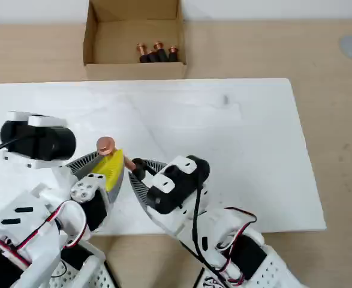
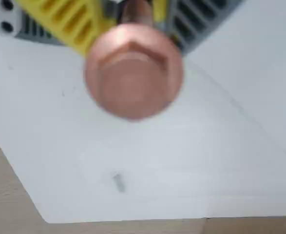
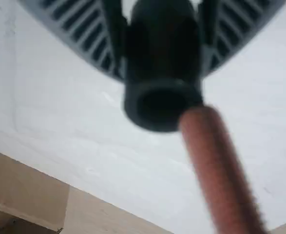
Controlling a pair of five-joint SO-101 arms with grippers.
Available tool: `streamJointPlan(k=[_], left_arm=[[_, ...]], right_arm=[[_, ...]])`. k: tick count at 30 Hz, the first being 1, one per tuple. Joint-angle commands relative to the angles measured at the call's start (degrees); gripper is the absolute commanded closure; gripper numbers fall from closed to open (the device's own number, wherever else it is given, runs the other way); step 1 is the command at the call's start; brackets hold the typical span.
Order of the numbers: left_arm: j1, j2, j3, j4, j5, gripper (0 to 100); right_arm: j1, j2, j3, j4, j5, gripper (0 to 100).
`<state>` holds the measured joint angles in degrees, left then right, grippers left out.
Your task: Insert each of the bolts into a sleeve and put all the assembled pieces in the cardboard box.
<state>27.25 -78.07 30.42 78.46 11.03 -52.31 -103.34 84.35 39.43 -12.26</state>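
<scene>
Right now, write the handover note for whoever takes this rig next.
The left gripper is shut on the bolt, above the left-middle part of the mat.
The right gripper is shut on the sleeve, mouth toward the bolt.
The bolt's tip is at the sleeve's mouth; I cannot tell whether it has entered.
Done: four assembled pieces lie in the box.
Left: seat this bolt in the sleeve, then put that piece in the box.

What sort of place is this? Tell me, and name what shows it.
Likely a robotics test bench: two small arms at a wooden table, a white board as work surface, a cardboard box of assembled pieces.
</scene>
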Motion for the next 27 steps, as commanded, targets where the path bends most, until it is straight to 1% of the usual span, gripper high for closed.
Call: streamJointPlan(k=[1,9,13,16,20,24,27], left_arm=[[0.5,0.1,-1.3,0.4,-0.4,99],[0.5,0.2,-1.3,-0.3,-0.3,99],[0.5,0.2,0.7,-5.0,-0.1,99],[0.5,0.2,2.7,-8.1,0.0,99],[0.5,0.2,5.4,-10.5,0.0,99],[0.5,0.2,6.4,-10.1,-0.4,99],[0.5,0.2,6.6,-8.0,-0.4,99]], right_arm=[[0.7,-6.1,-1.5,-0.3,-0.3,98.9],[0.6,-6.1,-1.4,5.0,-0.1,98.9],[0.5,-6.2,-0.1,4.7,2.5,98.9],[0.5,-6.2,0.0,4.7,2.5,98.9],[-1.6,-6.2,0.1,4.7,2.4,98.9],[-2.2,-6.2,0.1,4.5,2.4,98.9],[-2.1,-6.2,0.2,4.5,2.4,98.9]])
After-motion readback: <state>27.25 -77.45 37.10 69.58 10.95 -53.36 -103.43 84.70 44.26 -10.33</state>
